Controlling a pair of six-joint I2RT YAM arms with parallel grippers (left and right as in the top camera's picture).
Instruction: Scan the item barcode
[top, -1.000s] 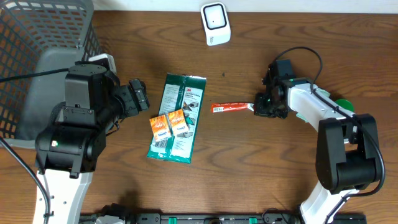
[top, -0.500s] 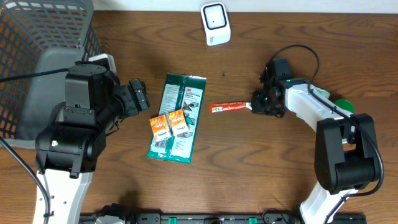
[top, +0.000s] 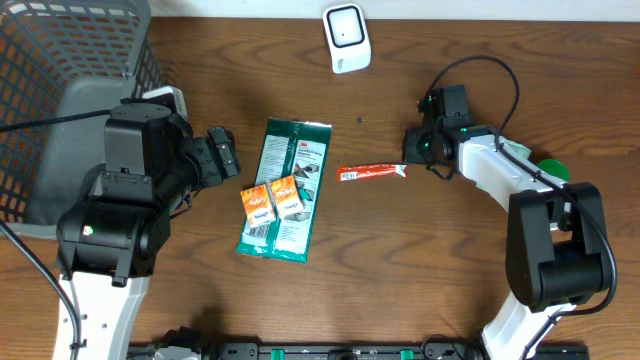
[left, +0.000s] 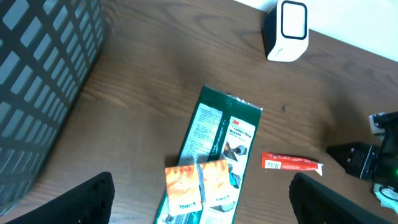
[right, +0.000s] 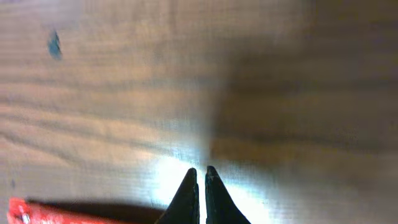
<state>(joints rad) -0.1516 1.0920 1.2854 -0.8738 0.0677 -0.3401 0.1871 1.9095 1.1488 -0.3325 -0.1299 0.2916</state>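
A thin red packet (top: 372, 173) with a white label at its left end lies flat on the wooden table; it also shows in the left wrist view as the red packet (left: 291, 163). My right gripper (top: 412, 150) hovers just beyond its right end, shut and holding nothing. In the right wrist view the right gripper (right: 200, 172) points at bare wood, with the packet (right: 56, 211) at the lower left. The white scanner (top: 346, 38) stands at the far edge. My left gripper (top: 222, 155) stands open beside a green pack (top: 290, 170).
Two orange sachets (top: 272, 200) lie on the green pack. A grey mesh basket (top: 60, 60) fills the far left corner. A green round object (top: 553, 166) sits by the right arm. Bare wood lies between the scanner and the red packet.
My right gripper has drawn away from the red packet's right end toward the far edge. The packet stays flat where it was. The left arm has not moved.
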